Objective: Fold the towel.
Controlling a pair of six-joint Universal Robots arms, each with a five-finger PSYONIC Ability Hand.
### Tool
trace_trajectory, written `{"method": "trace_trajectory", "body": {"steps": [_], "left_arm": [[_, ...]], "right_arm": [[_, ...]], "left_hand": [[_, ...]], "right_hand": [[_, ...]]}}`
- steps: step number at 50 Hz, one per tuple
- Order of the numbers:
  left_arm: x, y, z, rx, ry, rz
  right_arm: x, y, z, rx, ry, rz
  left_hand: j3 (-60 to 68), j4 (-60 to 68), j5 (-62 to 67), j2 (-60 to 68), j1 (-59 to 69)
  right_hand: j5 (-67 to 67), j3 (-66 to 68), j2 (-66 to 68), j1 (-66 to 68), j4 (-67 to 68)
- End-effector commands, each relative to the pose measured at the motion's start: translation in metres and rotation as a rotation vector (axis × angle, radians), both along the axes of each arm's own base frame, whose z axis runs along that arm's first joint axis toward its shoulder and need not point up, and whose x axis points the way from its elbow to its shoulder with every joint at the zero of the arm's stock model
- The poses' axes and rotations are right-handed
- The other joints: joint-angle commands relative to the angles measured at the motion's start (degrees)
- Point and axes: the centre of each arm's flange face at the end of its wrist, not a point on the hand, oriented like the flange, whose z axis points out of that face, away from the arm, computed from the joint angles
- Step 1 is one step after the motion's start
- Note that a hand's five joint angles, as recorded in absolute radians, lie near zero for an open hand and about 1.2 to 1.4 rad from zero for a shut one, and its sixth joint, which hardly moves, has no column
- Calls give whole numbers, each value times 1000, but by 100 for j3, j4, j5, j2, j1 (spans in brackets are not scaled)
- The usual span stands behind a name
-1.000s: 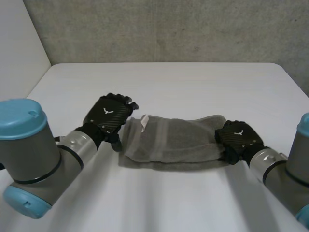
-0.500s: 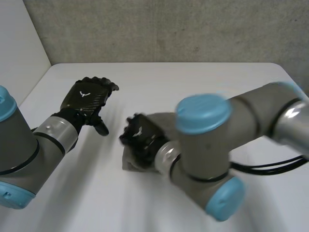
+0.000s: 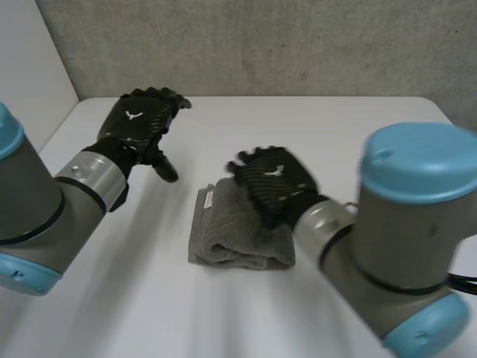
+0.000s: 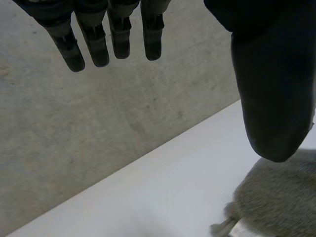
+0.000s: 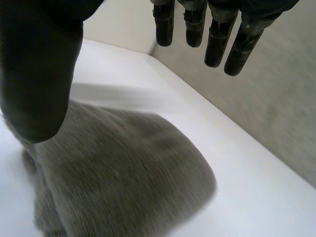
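The right hand (image 3: 273, 181) just flipped the grey towel (image 3: 237, 240) over; it lies doubled at frame centre. Both hands are open, the left hand (image 3: 139, 125) withdrawn upper left. Fold looks done.

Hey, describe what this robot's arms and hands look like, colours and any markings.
The left arm and right arm are thick grey cylinders with rounded light-blue caps. Silver wrist cuffs ringed in black lead to the left hand and right hand, both black with a small white emblem on the back.
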Motion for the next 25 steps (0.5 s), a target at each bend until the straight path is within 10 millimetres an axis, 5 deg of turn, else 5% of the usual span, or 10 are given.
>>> {"method": "trace_trajectory", "body": {"steps": [1, 13, 25], "left_arm": [[-22, 16, -30, 126, -16, -72], [-23, 31, -90, 282, -110, -94], [-19, 25, -105, 287, -169, -84]], "right_arm": [[-34, -29, -8, 110, -40, -150], [-33, -48, -44, 397, -222, -157], [-21, -62, -84, 437, -221, -173]], "left_hand": [[-331, -376, -155, -193, -427], [-331, -376, -138, -177, -410], [-331, -376, -138, -177, -410]], "right_hand": [[-351, -303, -436, -343, -435], [-351, -303, -436, -343, -435], [-351, -303, -436, -343, -435]]}}
